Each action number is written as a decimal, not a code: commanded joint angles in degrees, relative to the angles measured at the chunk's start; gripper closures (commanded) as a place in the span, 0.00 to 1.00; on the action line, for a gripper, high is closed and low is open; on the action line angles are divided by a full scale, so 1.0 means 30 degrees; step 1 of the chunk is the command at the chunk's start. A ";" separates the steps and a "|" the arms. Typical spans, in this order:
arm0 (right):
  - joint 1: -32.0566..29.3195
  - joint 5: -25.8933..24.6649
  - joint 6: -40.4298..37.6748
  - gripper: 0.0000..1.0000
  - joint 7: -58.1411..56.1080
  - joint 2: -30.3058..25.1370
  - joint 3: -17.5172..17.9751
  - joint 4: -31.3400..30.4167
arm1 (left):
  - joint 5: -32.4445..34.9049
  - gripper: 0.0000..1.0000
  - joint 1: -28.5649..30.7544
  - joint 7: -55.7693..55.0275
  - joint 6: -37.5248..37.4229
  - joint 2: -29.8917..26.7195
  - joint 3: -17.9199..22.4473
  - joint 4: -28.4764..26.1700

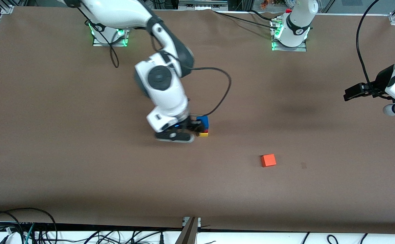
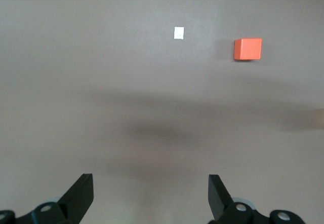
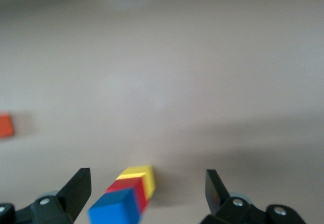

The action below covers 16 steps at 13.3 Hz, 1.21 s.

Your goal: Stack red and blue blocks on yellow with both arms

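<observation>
A stack stands mid-table: the blue block [image 1: 203, 121] on the red block [image 1: 206, 130] on the yellow cube [image 1: 203, 134]. In the right wrist view the blue block [image 3: 115, 209], red block [image 3: 127, 189] and yellow cube [image 3: 139, 177] show as one leaning column between the fingers. My right gripper [image 1: 197, 126] [image 3: 147, 193] is open, moving in the air, higher than the stack's top, holding nothing. My left gripper [image 1: 348, 94] [image 2: 150, 196] is open and empty, raised over the left arm's end of the table, waiting.
An orange-red cube [image 1: 268, 160] lies nearer the front camera than the stack, toward the left arm's end; it shows in the left wrist view [image 2: 247, 48] and at the edge of the right wrist view [image 3: 5, 125]. A small white tag [image 2: 178, 32] lies on the table.
</observation>
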 commanded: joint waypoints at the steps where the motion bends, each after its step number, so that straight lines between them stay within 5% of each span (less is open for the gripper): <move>1: -0.2223 0.0362 -0.3147 0.00 -0.1439 -0.2890 0.0359 -0.1306 | -0.0379 0.00 0.0189 0.0463 0.0083 -0.0067 -0.0103 0.0023; 4: -0.4596 0.1971 -0.5523 0.00 -0.4690 -0.6082 0.0127 -0.3558 | -0.0379 0.00 0.0189 0.0463 0.0083 -0.0067 -0.0103 0.0023; 9: -0.4691 0.1916 -0.7199 0.00 -0.8711 -1.0187 -0.2918 -0.7308 | -0.0379 0.00 0.0189 0.0492 0.0083 -0.0067 -0.0103 0.0052; 16: -0.4691 0.1124 -0.7407 0.00 -0.8949 -1.2330 -0.3479 -0.9744 | -0.0379 0.00 0.0188 0.1137 0.0083 0.0079 -0.0103 0.0199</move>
